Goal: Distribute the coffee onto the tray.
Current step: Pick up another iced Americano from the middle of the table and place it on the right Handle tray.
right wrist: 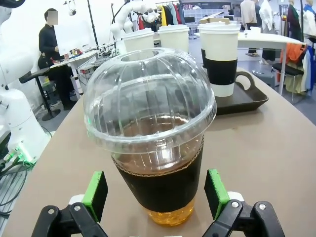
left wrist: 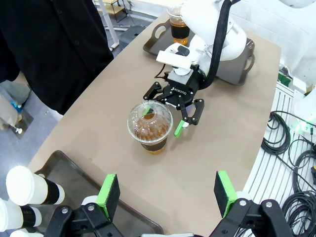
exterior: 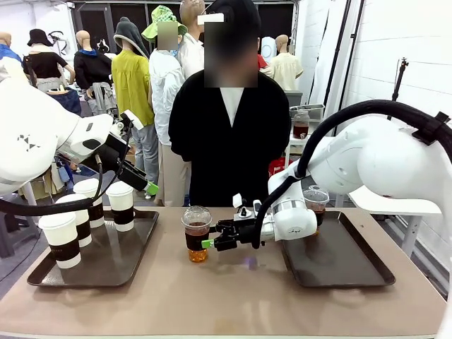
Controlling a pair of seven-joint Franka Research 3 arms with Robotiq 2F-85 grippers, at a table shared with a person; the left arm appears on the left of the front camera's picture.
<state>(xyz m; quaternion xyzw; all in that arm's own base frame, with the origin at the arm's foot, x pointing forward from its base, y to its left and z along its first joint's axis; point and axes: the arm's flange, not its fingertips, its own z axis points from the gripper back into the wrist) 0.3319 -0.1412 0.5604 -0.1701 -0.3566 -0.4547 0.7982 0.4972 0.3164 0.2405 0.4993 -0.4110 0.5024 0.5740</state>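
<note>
Front view faces across the bench (exterior: pixel 233 296) toward the person. Left wrist looks down from above; right wrist sits close, level. All share the clear cup (exterior: pixel 196 233).

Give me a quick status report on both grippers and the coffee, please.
Right gripper open, straddling clear cup mid-table, not gripping. Left gripper open above left tray. Path clear.

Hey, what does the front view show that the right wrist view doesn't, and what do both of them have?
Front view alone: the right tray holding a second clear cup, the person in black across the table, and the left gripper raised over the left tray. Right wrist view: the right gripper's green pads standing open on either side of the cup, not touching it. Both share the clear cup of brown drink on the bare table and the sleeved paper cups on their tray.
</note>
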